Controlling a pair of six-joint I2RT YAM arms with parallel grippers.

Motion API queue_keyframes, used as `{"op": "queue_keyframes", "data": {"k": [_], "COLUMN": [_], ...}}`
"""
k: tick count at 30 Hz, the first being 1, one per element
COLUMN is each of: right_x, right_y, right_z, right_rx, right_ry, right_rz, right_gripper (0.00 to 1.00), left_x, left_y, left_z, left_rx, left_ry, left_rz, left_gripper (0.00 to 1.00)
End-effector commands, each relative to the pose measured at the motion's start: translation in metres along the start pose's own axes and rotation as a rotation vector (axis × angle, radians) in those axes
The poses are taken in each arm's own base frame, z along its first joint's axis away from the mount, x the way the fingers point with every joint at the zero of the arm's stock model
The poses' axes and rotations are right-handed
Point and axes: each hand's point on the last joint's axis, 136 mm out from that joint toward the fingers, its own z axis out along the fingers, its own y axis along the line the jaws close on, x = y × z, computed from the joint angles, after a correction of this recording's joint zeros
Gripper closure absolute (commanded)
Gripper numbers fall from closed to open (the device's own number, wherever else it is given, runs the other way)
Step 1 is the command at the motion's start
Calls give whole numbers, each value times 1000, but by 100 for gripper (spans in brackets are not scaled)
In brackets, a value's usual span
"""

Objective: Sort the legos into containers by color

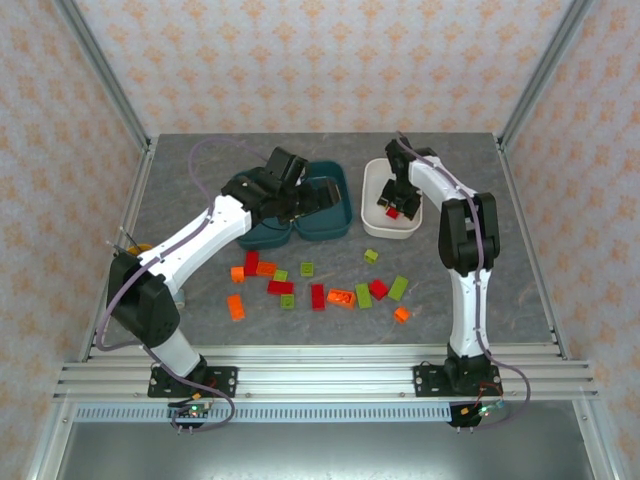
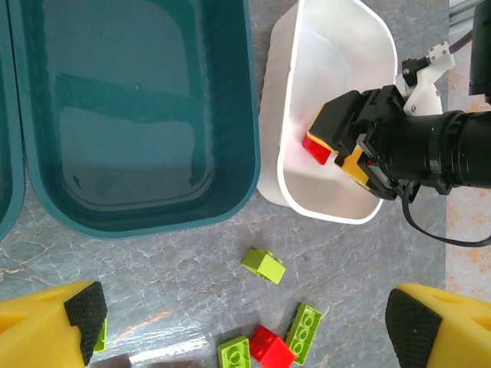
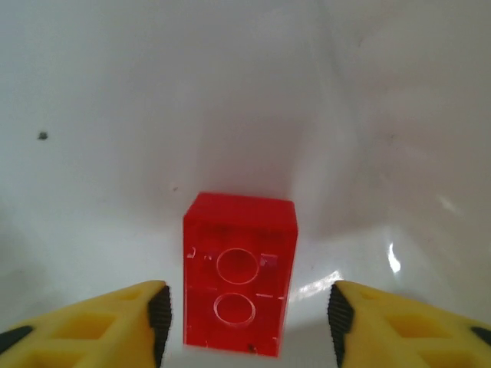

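My right gripper (image 3: 245,318) reaches down inside the white container (image 3: 230,92) with its jaws open. A red lego (image 3: 239,274) lies underside up between the fingers, with a gap on each side. From above, that gripper (image 1: 393,205) and red lego (image 1: 392,213) are in the near part of the white container (image 1: 368,200). My left gripper (image 2: 245,326) hangs open and holds nothing, above loose green legos (image 2: 264,265) and a red one (image 2: 272,345). It (image 1: 300,200) hovers by the two teal containers (image 1: 335,225) (image 1: 262,238), and the nearer teal container (image 2: 138,115) holds nothing.
Red (image 1: 280,287), orange (image 1: 236,307) and green (image 1: 398,288) legos lie scattered across the grey table in front of the containers. The right arm's forearm (image 2: 445,149) stretches over the white container's right side. Metal frame rails (image 1: 320,370) run along the near edge.
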Motion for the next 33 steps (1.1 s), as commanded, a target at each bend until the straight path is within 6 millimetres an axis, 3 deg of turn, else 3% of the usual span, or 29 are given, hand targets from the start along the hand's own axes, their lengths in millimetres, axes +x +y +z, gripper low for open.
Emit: {"op": "queue_keyframes", "data": {"k": [1,5,7,10,12,15,18,21,24,28,33], "right_x": [-6,10,29,78,122,178,223,253,271,280,294], "right_y": [11,28,41,69,84,94,100,105,108,112,121], "right_z": [-50,-101,-124,-151,-161,-158,-154,-152,-146,-140,-148], "right_rx": [-21,-85,-179,-362,-456,-542,-611,-659,-672,-681,-771], "right_ry": [-98,-212,-268,-317,-324,-270,-270,-278,-235,-196,-144], "right_rz": [-70,-179,-250,-415,-550,-673,-775,-842,-878,-890,-917], "right_gripper": [38,38,37,37,37,37,37,36,36,36,36], "left_x": [1,18,29,49,61,83,108,133,148,168,178], "left_y": [18,60,88,132,163,201,226,247,262,271,278], "left_z": [-14,-28,-36,-49,-57,-67,-70,-72,-73,-64,-51], "left_rx": [-57,-195,-275,-376,-435,-525,-586,-643,-676,-660,-624], "left_ry": [-16,-6,-4,-6,2,42,108,155,172,208,217], "left_rz": [-39,-79,-117,-193,-248,-285,-299,-311,-319,-358,-351], "left_gripper": [3,4,4,4,5,6,7,9,14,20,25]}}
